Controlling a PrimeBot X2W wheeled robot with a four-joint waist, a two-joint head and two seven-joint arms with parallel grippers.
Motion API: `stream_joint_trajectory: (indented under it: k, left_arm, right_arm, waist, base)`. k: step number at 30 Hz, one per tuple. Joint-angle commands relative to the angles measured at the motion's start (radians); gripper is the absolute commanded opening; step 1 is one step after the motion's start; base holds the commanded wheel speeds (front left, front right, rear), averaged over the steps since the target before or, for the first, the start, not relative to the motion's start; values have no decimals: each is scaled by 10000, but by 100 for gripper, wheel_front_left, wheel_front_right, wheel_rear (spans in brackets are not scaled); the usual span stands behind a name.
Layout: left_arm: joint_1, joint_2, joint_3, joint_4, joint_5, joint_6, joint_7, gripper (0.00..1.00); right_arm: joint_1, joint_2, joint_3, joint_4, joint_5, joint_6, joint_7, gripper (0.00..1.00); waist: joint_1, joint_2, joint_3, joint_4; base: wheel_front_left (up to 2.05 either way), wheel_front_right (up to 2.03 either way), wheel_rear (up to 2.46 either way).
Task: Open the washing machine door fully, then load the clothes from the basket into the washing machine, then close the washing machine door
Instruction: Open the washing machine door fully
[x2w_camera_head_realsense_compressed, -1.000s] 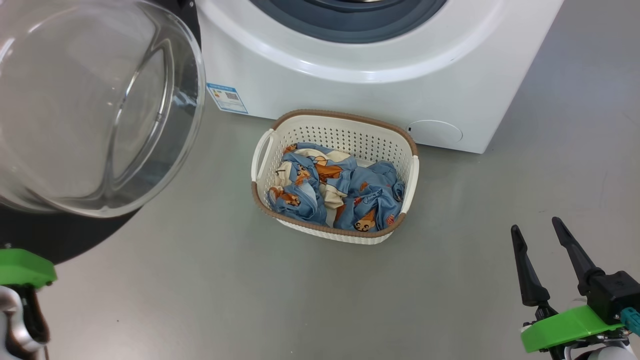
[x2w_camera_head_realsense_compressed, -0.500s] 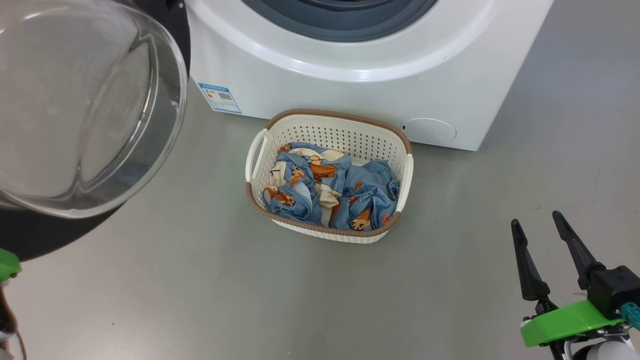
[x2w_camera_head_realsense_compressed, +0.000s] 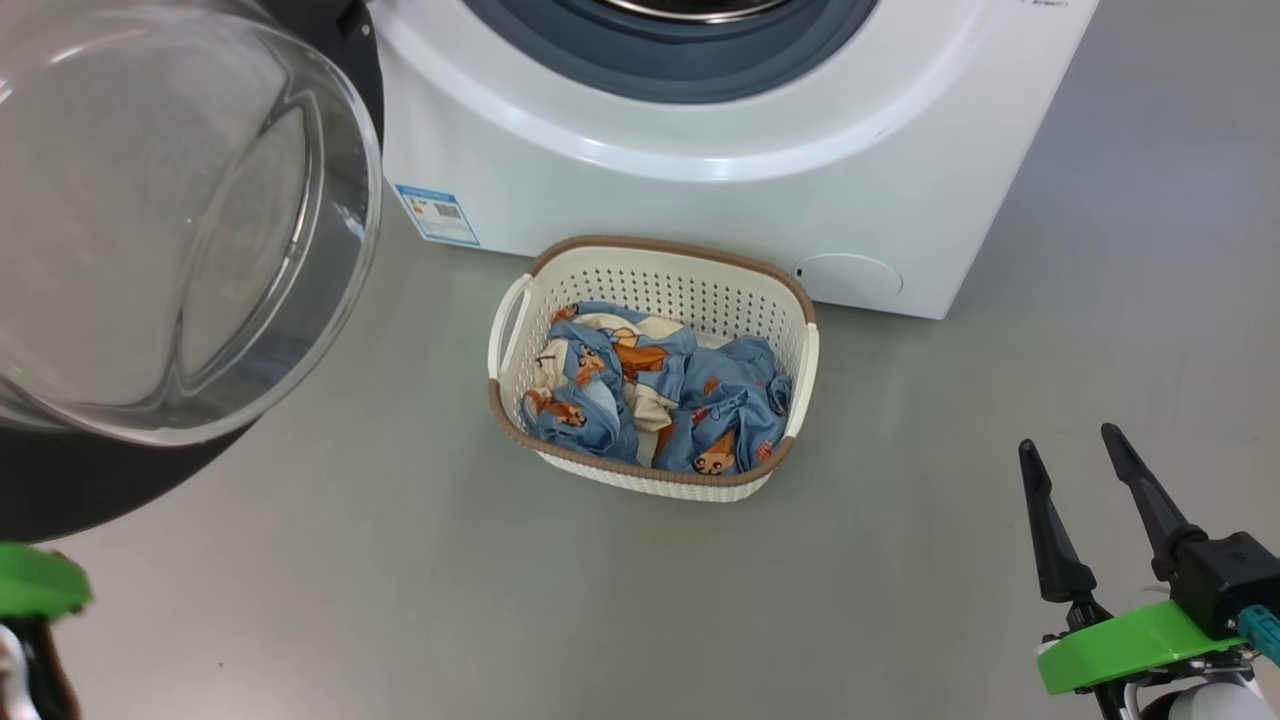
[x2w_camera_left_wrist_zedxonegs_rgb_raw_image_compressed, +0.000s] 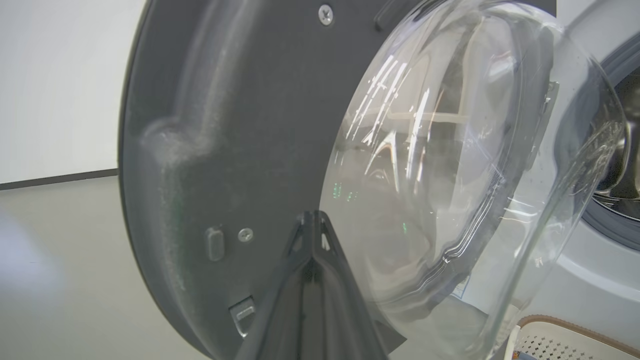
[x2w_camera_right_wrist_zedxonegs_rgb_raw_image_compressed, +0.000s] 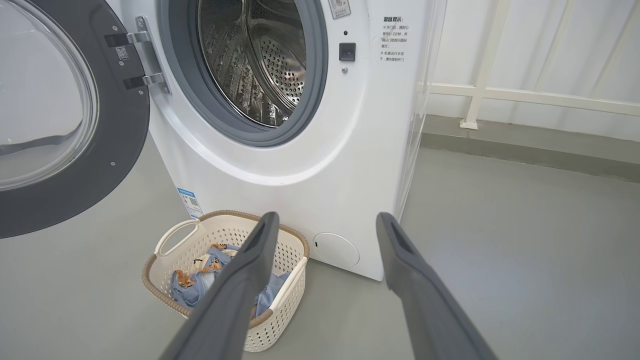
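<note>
In the right wrist view the washing machine (x2w_camera_right_wrist_zedxonegs_rgb_raw_image_compressed: 280, 165) is seen from the front. Its steel drum (x2w_camera_right_wrist_zedxonegs_rgb_raw_image_compressed: 260, 65) is laid bare inside the grey gasket (x2w_camera_right_wrist_zedxonegs_rgb_raw_image_compressed: 310, 100), and the washing machine door (x2w_camera_right_wrist_zedxonegs_rgb_raw_image_compressed: 115, 150) is swung wide open on its hinge (x2w_camera_right_wrist_zedxonegs_rgb_raw_image_compressed: 145, 57). From the head view the basket (x2w_camera_head_realsense_compressed: 680, 290) is seen from above. It is set on the grey floor (x2w_camera_head_realsense_compressed: 400, 580) just in front of the machine, between the blue energy sticker (x2w_camera_head_realsense_compressed: 437, 213) and the round lower flap (x2w_camera_head_realsense_compressed: 847, 280). In the left wrist view the inner face of the door is shown close up, with two screws (x2w_camera_left_wrist_zedxonegs_rgb_raw_image_compressed: 325, 14) in its dark frame.

One door, one basket, one sticker and one flap are counted. The clothes (x2w_camera_head_realsense_compressed: 720, 400) are crumpled together inside the basket, so the pieces cannot be counted.

The left gripper (x2w_camera_left_wrist_zedxonegs_rgb_raw_image_compressed: 312, 220) is pressed shut with nothing held. Its tip is seen against the door's inner face, where the dark frame meets the glass bowl; contact cannot be told. The right gripper (x2w_camera_head_realsense_compressed: 1066, 440) is spread wide and empty. It is held above the floor, well apart from the basket, which lies to its left.
</note>
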Motion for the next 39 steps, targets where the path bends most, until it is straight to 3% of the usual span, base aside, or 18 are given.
stream_joint_trajectory:
  k: [1,9,16,17,18,20,21,22,39]
  left_arm:
    - [301,325,462,-565,218,49,-62,0]
    - [2156,-685,303,-2788,1069,81,-62,0]
    - [3513,-1306,-567,-4109,1450,-256,-61,0]
    - [3627,-1357,-704,-4230,1470,-317,-58,4]
    - [3722,-1400,-847,-4333,1494,-380,-45,15]
    - [3884,-1457,-1144,-4477,1528,-541,30,71]
    - [3949,-1485,-1250,-4530,1545,-576,60,93]
    - [4001,-1492,-1382,-4568,1568,-646,109,100]
    - [4183,-1584,-2348,-4192,1667,-959,604,100]
  right_arm:
    - [-120,30,287,-217,35,16,-88,100]
    - [91,182,354,-206,-51,16,-88,100]
    - [406,353,397,-289,-119,16,-88,100]
    - [454,373,404,-310,-135,16,-88,100]
    - [503,393,404,-327,-154,16,-88,100]
    - [591,431,416,-351,-166,16,-88,100]
    - [632,448,425,-363,-171,16,-88,100]
    - [673,463,438,-372,-176,16,-88,100]
    - [1215,646,657,-515,-198,16,-88,100]
  waist:
    - [0,0,-118,-21]
    - [0,0,-611,-131]
    - [0,0,-1099,-396]
    - [0,0,-1161,-451]
    - [0,0,-1225,-501]
    - [0,0,-1359,-614]
    - [0,0,-1419,-674]
    - [0,0,-1480,-734]
    - [0,0,-2309,-2063]
  base:
    - [0,0,0]
    - [0,0,0]
    - [0,0,0]
    - [0,0,0]
    - [0,0,0]
    - [0,0,0]
    - [0,0,0]
    - [0,0,0]
    - [0,0,0]
